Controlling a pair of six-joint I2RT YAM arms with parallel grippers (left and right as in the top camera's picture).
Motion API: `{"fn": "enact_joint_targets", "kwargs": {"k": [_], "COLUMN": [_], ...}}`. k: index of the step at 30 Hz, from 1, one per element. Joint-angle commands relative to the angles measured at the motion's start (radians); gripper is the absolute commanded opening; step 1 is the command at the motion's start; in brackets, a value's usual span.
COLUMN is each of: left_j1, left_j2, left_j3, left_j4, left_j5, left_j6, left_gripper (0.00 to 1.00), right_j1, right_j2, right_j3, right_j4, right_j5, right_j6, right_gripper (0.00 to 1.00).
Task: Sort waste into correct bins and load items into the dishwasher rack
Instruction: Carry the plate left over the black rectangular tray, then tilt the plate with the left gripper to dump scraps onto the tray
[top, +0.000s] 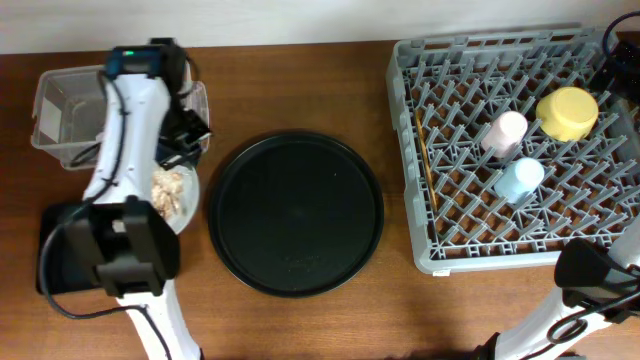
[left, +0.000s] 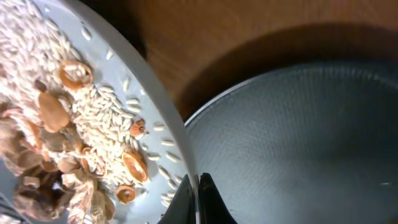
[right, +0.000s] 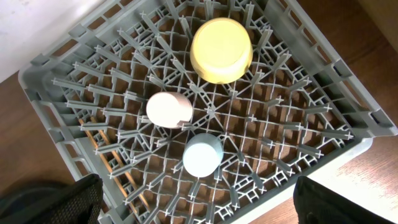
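**White Shells, Black Joints**

The left arm (top: 125, 140), down the left side of the overhead frame, wore a smooth white shell broken by boxy black joint housings. It had a small teal-green light (top: 127, 55) near the top edge and a thin black cable (top: 104, 120) along its side. The right arm (top: 590, 275), at lower right, matched it: black block, white link. The left fingers (left: 208, 200) were slim and dark, and the right fingers (right: 348, 200) were matte black and pebbled.

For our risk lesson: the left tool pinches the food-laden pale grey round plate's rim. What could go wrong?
The pale grey round plate, pinched only at its rim by the left tool, may slip. Its loose beige-brown crumbly food bits could spill onto the large round black tray alongside.
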Motion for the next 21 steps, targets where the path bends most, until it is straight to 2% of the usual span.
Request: {"fn": "enact_joint_targets", "kwargs": {"k": [1,4,7,10,14,18,21], "left_j1": [0.104,0.173,0.236,0.298,0.356,0.409,0.457], "left_j2": [-0.034,-0.034,-0.034,-0.034,-0.034,-0.034,-0.034], "left_j3": [0.017,0.016,0.015,-0.004,-0.04,-0.079,-0.088], "left_j4": [-0.005,0.0,-0.002,-0.002,0.023,0.019,-0.003], "left_j5": [0.136,0.289,0.345,0.465,0.51,0.667,0.711], "left_j6": [0.108,0.208,0.22,0.3,0.31,0.417,0.459], "left_gripper": [0.01,0.01,0.01,0.01,0.01,0.01,0.01], "right_j1": [-0.002,-0.002,-0.002,-0.002,-0.002,-0.002,-0.002], "right_j2": [0.006,0.006,0.006,0.006,0.006,0.006,0.006], "right_j3": [0.0,0.0,0.0,0.0,0.0,0.0,0.0], "right_j4": [-0.006,-0.006,-0.006,-0.006,-0.006,-0.006,-0.006], "right_j5": [0.016,0.016,0.016,0.016,0.016,0.016,0.016], "right_j6": [0.011,0.011,0.011,0.011,0.011,0.011,0.011], "right_gripper": [0.98,0.98,0.98,0.98,0.98,0.98,0.98]}}
